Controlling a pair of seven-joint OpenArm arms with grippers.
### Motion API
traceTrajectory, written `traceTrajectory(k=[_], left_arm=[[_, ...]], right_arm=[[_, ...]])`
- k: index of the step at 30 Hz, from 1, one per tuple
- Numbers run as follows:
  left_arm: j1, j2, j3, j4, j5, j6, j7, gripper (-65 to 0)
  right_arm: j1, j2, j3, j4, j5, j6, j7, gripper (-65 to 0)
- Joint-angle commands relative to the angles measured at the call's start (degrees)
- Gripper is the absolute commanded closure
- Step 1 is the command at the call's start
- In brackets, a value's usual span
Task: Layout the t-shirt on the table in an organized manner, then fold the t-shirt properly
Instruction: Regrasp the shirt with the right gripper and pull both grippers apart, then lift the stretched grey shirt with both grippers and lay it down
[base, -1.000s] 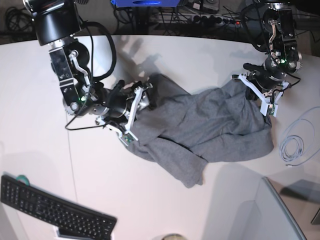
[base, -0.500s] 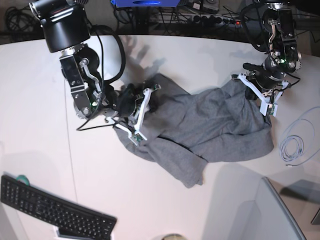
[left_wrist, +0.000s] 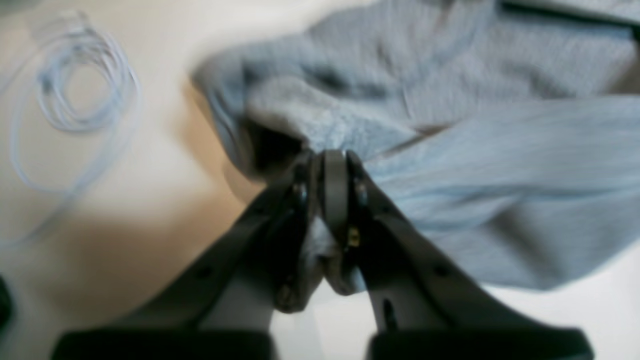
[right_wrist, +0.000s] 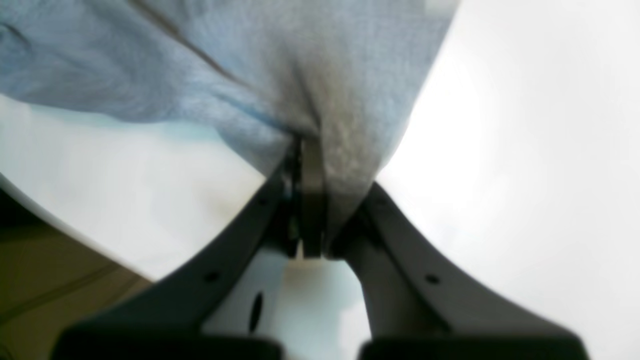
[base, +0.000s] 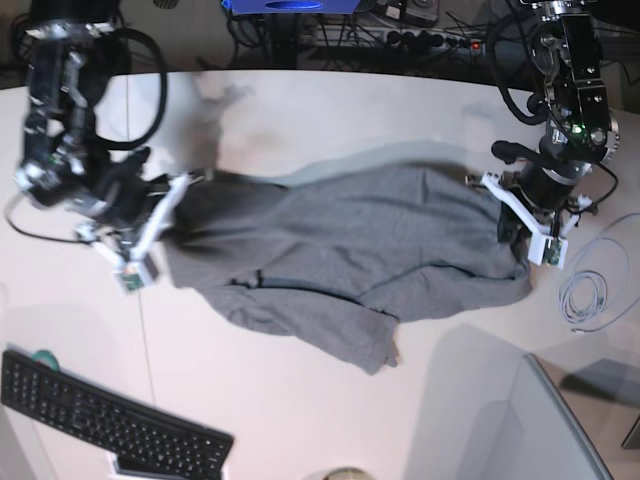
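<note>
As arms (base: 70, 120) splay, grippers (both clamped) (base: 160, 225) stretching t-shirt (base: 340, 250)

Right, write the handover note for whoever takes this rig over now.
Left end effector: shut on the t-shirt, at its end nearest the coiled cable.
Right end effector: shut on the t-shirt's opposite end.
T-shirt: stretched between both arms across the table, wrinkled, with one flap doubled toward the near edge. Keyboard lies apart from it, near the table's corner.
Done: both ends gripped, shirt pulled out lengthwise.
Left: flatten it, straighten that flap and the sleeves, then do every fold. The wrist views are blurred, so check how deep each grip is before pulling harder.
</note>
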Motion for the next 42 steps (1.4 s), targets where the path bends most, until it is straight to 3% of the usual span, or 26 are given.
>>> traceTrajectory(k=[1,6,10,14,17,19,22,25,28,30,34,38,42], left_arm=[[-0.4,-0.6,-0.2,1.9,0.1,0.3,-1.2,0.0],[0.6,-0.9,1.9,1.4,0.6,0.3,-1.2,0.0],[3.1,-0.8,6.0,0.2,7.6,0.2,-1.2,0.0],[2.8,-0.5,11.8,-7.1,15.1,0.0,-1.3,0.0],[0.4,-0.5,12.4,-13.1,15.3,0.0,-1.6,0.0],[-3.2,-0.7,12.7,-15.3,15.6,0.0,-1.6,0.0],[-11.2,-1.0,15.1,-16.5,15.8,0.0,-1.2,0.0],[-22.7,-1.1,21.5,-20.4,15.9,0.0,-0.7,0.0],[-37.0,-0.1,30.0,-29.4,15.4,0.0,3.4,0.0],[-46.1,3.2,34.0,-36.5,15.3,0.0,2.9,0.0],[-58.6,9.2,34.0,-44.2,15.3,0.0,0.9,0.0],[-66.3,11.8,33.9,-40.8,15.2,0.1,0.8,0.0],[-67.3,12.4,33.5,-31.0,15.2,0.2,2.0,0.0]], right_arm=[[-1.3,0.4,2.4,2.8,-0.2,0.0,-1.0,-0.2],[-6.7,1.5,7.6,2.5,-0.2,0.1,-2.3,-0.2],[-9.3,1.5,7.8,2.3,-0.4,0.1,-1.9,-0.2],[-8.2,1.5,7.7,-1.1,-0.5,0.1,-1.4,-0.2],[-5.0,1.5,7.7,-5.6,-0.6,0.1,-1.4,-0.2],[-1.0,1.7,7.6,-8.9,-0.6,0.1,-1.4,-0.2],[6.8,4.5,6.6,-13.7,-0.6,0.1,-1.4,-0.2],[17.4,8.0,3.8,-19.1,-0.6,0.1,-1.3,-0.2],[27.4,10.8,1.0,-24.8,-0.6,0.1,1.7,-0.2],[33.6,13.2,-0.6,-28.3,-0.6,0.1,5.5,-0.2],[41.4,16.9,-2.4,-29.5,-0.6,0.1,8.8,-0.2],[47.0,21.0,-2.2,-24.0,-0.5,0.1,8.7,-0.2],[48.9,25.0,-2.1,-15.3,-0.5,0.1,8.4,-0.2]])
